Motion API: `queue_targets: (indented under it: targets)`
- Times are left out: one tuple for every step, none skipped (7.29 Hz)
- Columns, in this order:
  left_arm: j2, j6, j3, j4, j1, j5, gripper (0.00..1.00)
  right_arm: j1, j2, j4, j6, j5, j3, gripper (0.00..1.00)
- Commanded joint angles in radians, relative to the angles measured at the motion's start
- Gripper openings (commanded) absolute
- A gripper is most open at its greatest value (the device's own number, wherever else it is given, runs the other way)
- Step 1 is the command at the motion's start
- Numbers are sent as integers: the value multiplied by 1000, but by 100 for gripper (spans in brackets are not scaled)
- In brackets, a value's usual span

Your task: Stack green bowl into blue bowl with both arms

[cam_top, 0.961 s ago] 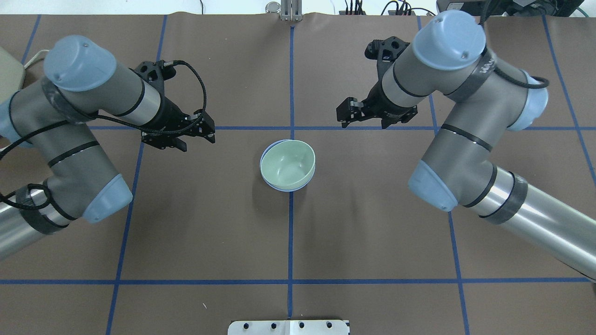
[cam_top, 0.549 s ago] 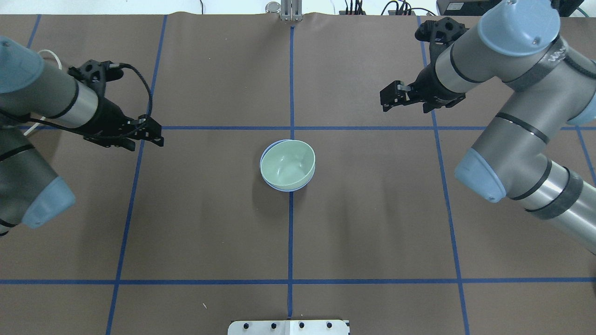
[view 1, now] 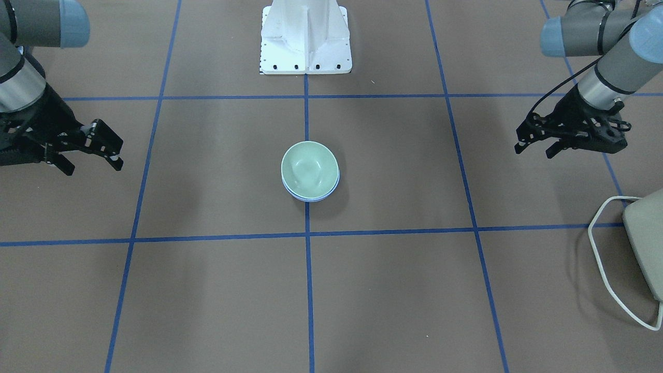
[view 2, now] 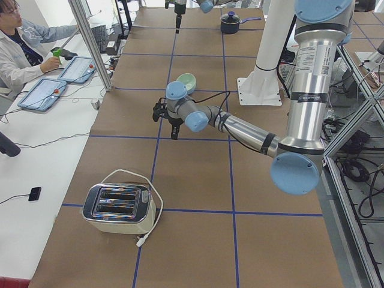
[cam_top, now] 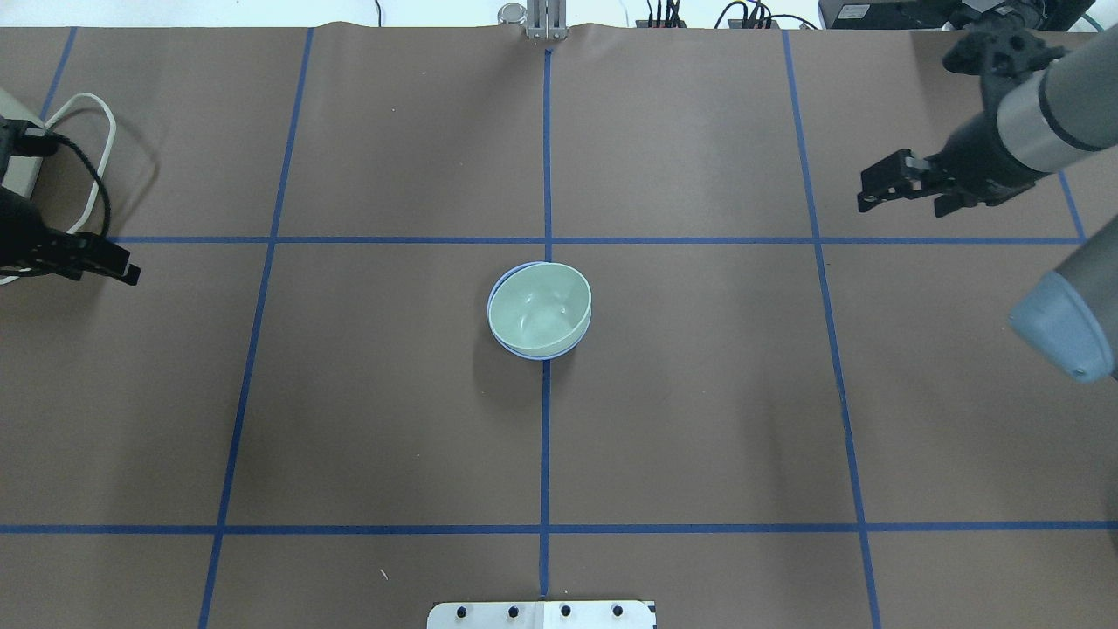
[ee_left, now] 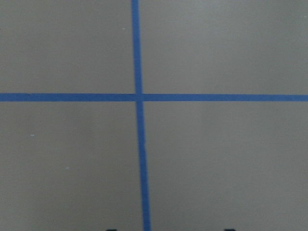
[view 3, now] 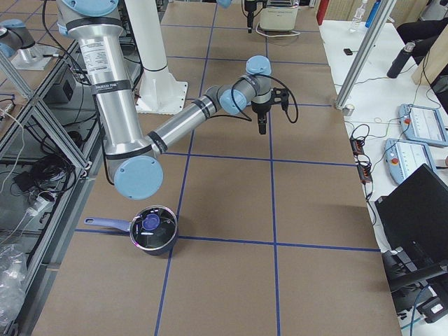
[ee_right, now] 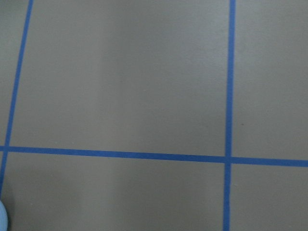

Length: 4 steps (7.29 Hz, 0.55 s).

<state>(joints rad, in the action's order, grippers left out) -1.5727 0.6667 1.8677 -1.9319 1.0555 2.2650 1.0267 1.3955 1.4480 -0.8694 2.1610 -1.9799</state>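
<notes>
The green bowl (cam_top: 539,310) sits nested inside the blue bowl (cam_top: 527,355) at the table's centre; only a thin blue rim shows around it. In the front-facing view the green bowl (view 1: 310,167) likewise covers the blue bowl (view 1: 311,199). My left gripper (cam_top: 122,269) is open and empty at the far left edge, well apart from the bowls; it also shows in the front-facing view (view 1: 533,150). My right gripper (cam_top: 900,208) is open and empty at the far right back, and shows in the front-facing view (view 1: 93,167). Both wrist views show brown table and blue tape, the right one also a bowl's edge at the lower left.
A toaster (view 2: 117,207) with a white cable (cam_top: 83,122) stands at the table's left end, close to my left gripper. A dark pot (view 3: 154,229) stands at the right end. The white pedestal (view 1: 305,36) is at the robot's side of the table.
Both arms have swung outward, away from the stacked bowls, the left one to the left edge and the right one to the right. The bowls have not moved.
</notes>
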Motion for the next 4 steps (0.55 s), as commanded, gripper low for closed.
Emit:
queue_targets:
  targets:
    - [112, -166, 1, -7, 78, 37, 83, 44, 184, -1, 74, 2, -53, 100]
    - [164, -188, -5, -47, 92, 36, 89, 73, 236, -1, 158, 3, -54, 100]
    - [207, -188, -18, -99, 101, 33, 97, 108, 293, -1, 246, 17, -51, 100]
    - [236, -190, -48, -146, 130, 36, 98, 172, 328, 0, 347, 48, -42, 100]
